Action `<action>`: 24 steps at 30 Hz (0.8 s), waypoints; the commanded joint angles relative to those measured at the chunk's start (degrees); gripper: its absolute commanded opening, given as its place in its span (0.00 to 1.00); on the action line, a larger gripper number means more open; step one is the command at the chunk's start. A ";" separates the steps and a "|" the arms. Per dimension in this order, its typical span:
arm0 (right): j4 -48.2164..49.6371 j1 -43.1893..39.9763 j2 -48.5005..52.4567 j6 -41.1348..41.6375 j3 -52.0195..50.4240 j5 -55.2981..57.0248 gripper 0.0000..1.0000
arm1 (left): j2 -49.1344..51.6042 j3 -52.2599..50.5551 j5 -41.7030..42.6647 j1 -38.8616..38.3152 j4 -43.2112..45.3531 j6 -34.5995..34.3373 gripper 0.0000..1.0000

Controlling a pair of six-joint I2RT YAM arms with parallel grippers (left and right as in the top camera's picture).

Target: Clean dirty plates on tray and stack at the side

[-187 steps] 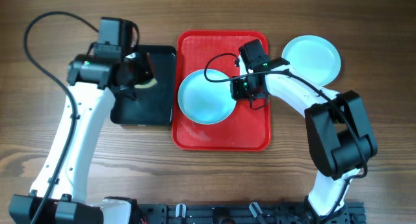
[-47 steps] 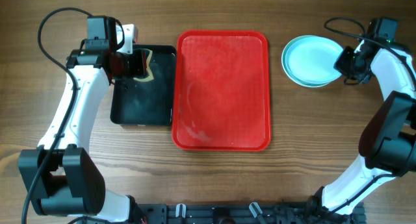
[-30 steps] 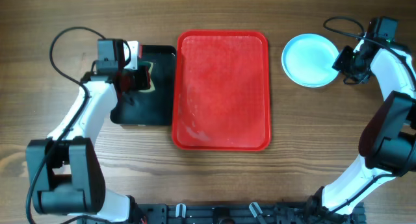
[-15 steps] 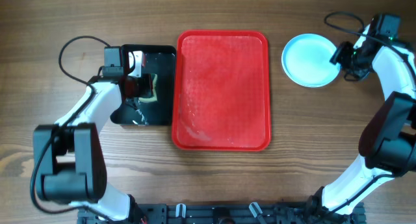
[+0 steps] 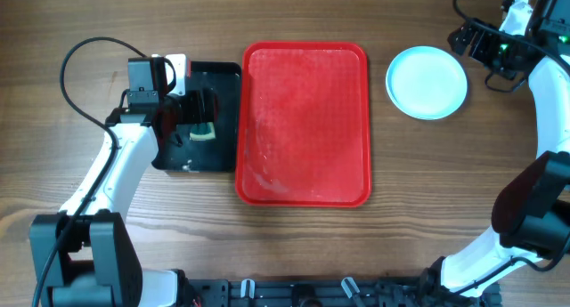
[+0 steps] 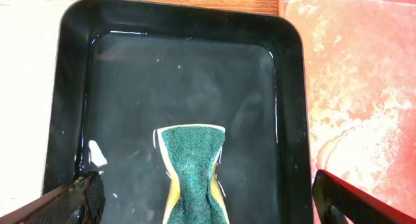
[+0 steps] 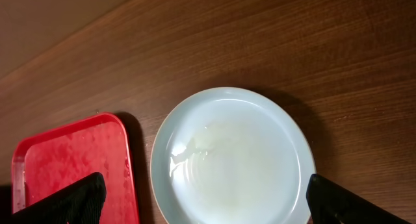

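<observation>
The plates (image 5: 427,82) lie stacked on the wood to the right of the tray, the top one pale aqua and wet (image 7: 231,156). The red tray (image 5: 303,93) holds no plate, only wet smears; its corner shows in the right wrist view (image 7: 71,165). My right gripper (image 5: 474,42) hovers open beyond the stack's far right edge, its fingers (image 7: 68,201) apart and touching nothing. My left gripper (image 5: 198,111) stands open over the black tray, both fingers (image 6: 75,201) wide of the sponge.
A smaller black tray (image 6: 182,74) with a film of water sits against the red tray's left side. A green and yellow sponge (image 6: 193,169) lies loose in it. Cables loop from both arms over the wooden table (image 5: 107,209).
Both grippers have opened. The left one has let go of the sponge, which now lies in the black tray. The right one has released the top plate and drawn back toward the far right.
</observation>
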 commanded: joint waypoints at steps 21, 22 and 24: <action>0.15 0.26 0.11 -1.16 0.48 -1.25 1.00 | -0.24 0.55 -0.11 0.00 -0.02 0.24 1.00; 0.13 0.35 -0.68 -1.09 0.50 -1.25 1.00 | -0.24 0.55 -0.11 0.00 -0.02 0.26 1.00; 0.09 1.64 -3.96 -1.11 0.48 -1.22 1.00 | -0.24 0.55 -0.11 0.00 -0.02 0.24 1.00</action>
